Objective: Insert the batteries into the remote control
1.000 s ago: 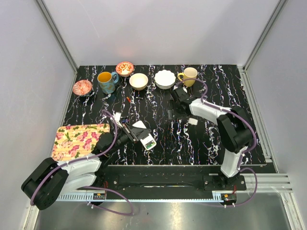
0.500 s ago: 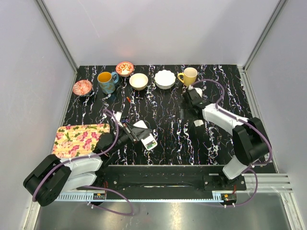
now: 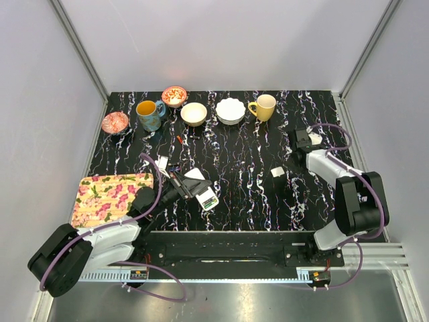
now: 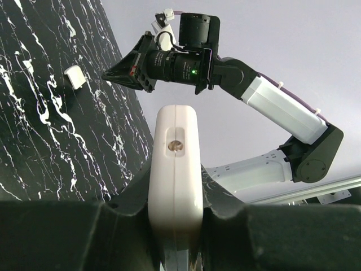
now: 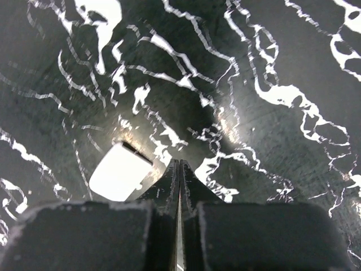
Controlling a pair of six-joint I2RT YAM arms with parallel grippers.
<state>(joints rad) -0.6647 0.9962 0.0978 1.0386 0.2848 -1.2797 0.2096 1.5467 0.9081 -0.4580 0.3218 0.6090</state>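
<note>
As it is held now, remote control (image 4: 175, 169): white slab, raised off the surface (image 3: 255, 201), clamped edge-on by its long sides.
Left hand (image 3: 188, 187): closed on the remote control, one finger on each side.
Right hand (image 5: 179, 175): fingers pressed together, holding nothing, well to the right of the remote control.
Batteries (image 3: 209, 200): a green-and-red patch at the remote control's near end, probably them in the bay; too small to count.
Handling, judged: light, stiff, smooth plastic, liable to slip or twist; best gripped across the long edges, away from the open bay.
Back-cover panel (image 5: 119, 171): thin, white, flat on the surface, right of the remote control, just ahead of the right hand; hard to lift off flat.
Row beyond the remote control: blue mug (image 3: 149, 114), cream bowl (image 3: 194, 113), white scalloped bowl (image 3: 230, 111), yellow mug (image 3: 263, 106).
Floral mat (image 3: 107, 194): left of the remote control.
Obstruction: none between the remote control and the panel.
</note>
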